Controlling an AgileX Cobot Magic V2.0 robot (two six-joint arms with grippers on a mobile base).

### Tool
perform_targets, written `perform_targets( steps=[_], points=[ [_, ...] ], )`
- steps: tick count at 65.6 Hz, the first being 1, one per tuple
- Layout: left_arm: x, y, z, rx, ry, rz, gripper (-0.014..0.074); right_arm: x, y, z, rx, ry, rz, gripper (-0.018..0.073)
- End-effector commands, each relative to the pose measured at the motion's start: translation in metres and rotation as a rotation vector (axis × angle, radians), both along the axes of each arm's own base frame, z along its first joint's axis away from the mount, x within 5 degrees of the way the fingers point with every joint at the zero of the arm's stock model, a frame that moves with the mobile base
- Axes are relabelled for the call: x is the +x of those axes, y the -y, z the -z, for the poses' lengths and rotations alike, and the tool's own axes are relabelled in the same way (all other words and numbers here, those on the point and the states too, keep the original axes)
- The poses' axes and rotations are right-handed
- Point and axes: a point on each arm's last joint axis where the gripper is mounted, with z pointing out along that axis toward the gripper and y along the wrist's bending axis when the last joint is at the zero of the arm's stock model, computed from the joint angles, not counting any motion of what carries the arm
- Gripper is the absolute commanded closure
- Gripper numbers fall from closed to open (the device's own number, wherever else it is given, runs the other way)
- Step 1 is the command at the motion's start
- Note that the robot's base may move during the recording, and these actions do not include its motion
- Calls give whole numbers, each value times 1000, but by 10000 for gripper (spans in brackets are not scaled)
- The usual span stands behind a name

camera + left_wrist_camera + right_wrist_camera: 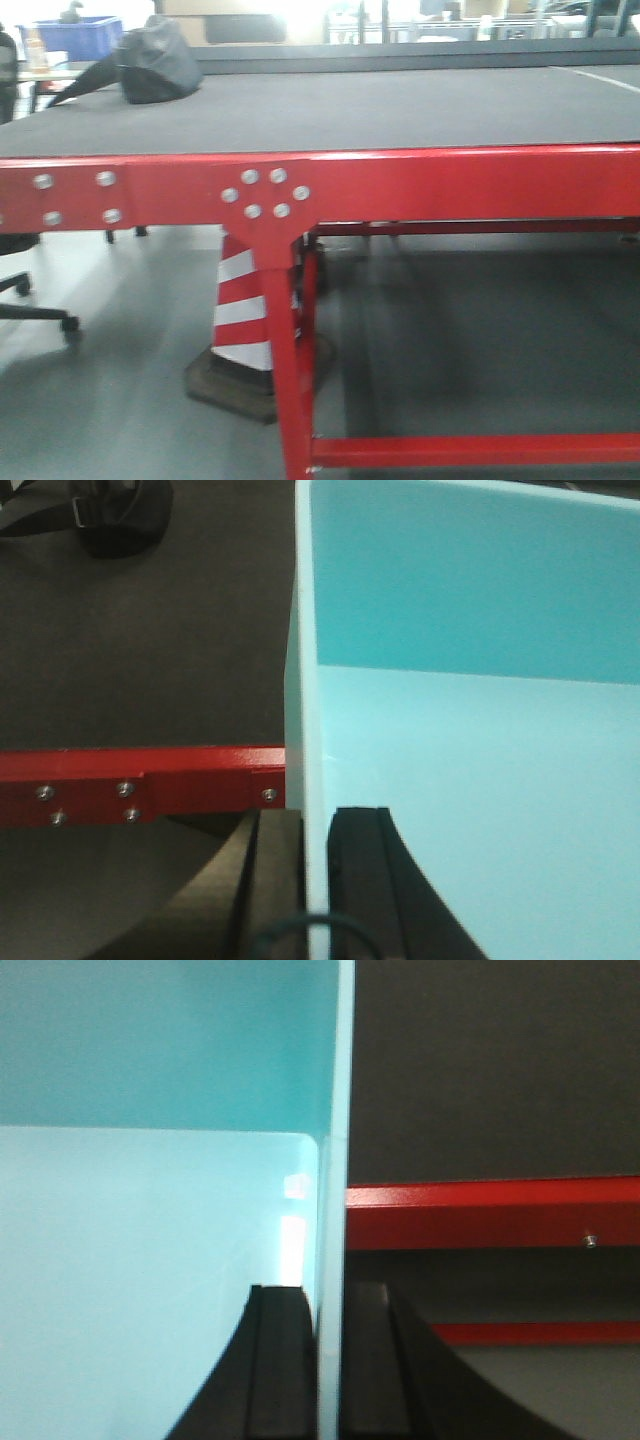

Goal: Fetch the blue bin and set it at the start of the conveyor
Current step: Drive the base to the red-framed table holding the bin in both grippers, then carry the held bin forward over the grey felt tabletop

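Observation:
The pale aqua blue bin [470, 730] fills the right of the left wrist view and the left of the right wrist view [150, 1210]; it does not show in the front view. My left gripper [314, 825] is shut on the bin's left wall, one black finger on each side. On the opposite wall my right gripper [325, 1300] is shut the same way. The conveyor start is the dark grey belt [330, 105] with its glossy red edge [400, 185]. The held bin hangs short of that red edge [140, 780] and is not yet over the belt [490, 1070].
A dark bag [150, 65] lies on the belt at the far left, also in the left wrist view [95, 515]. A red-and-white cone [243, 310] stands under the frame by the red leg [285, 350]. A dark royal-blue bin [80, 35] sits far back left. An office chair base [35, 305] is at the left.

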Motion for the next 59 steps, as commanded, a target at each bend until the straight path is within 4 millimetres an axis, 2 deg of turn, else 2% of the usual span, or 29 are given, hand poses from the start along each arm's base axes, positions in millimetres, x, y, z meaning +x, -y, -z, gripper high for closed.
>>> perform_targets(
  steps=[1, 59],
  points=[
    [-2, 1, -9, -8, 61, 28, 708, -1, 2, -8, -10, 52, -4, 721],
    [-2, 1, -9, 0, 67, 23, 708, -1, 1, -9, -7, 63, -10, 721]
  ],
)
